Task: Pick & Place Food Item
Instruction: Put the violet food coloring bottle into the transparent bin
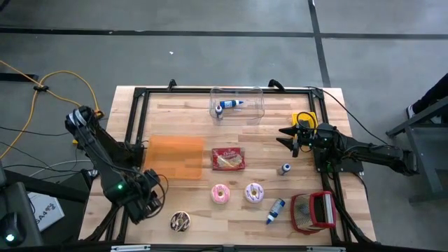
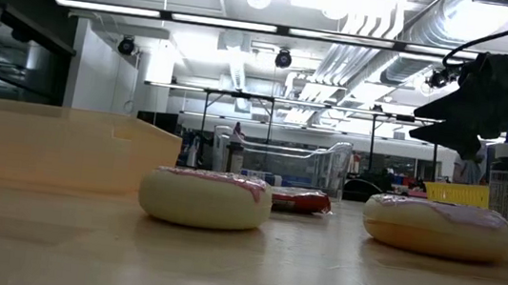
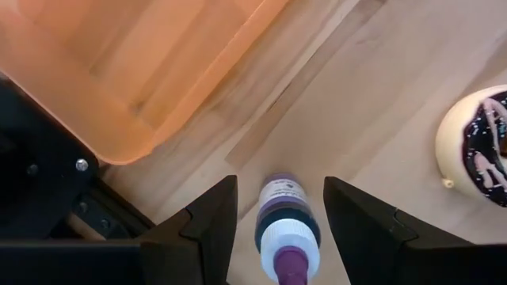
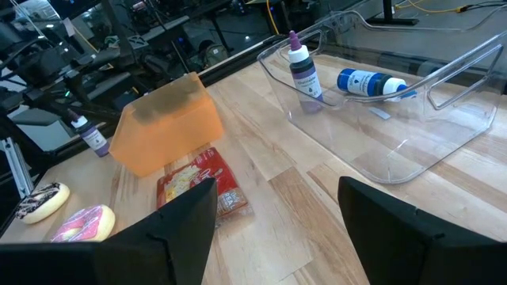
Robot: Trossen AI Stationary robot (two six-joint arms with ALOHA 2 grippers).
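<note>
A small purple bottle [image 3: 287, 226] with a white neck and purple cap stands upright on the wooden table beside the orange bin [image 1: 175, 157]. My left gripper [image 3: 279, 184] points down over it, open, one finger on each side of the bottle with a gap to both. A chocolate-iced donut [image 3: 479, 142] lies close by on the table. Two pink-iced donuts [image 1: 220, 194] [image 1: 253, 192] and a red food packet [image 1: 229, 159] lie flat mid-table. My right gripper [image 1: 288, 137] waits open and holds nothing, near the table's right side.
A clear bin [image 1: 238, 105] at the far edge holds a blue bottle [image 4: 368, 81] and an upright purple-capped one [image 4: 303, 71]. Another blue bottle [image 1: 275, 210], a small bottle [image 1: 285, 169] and a red basket [image 1: 315, 212] sit toward the near right. A black frame [image 1: 136, 119] rims the table.
</note>
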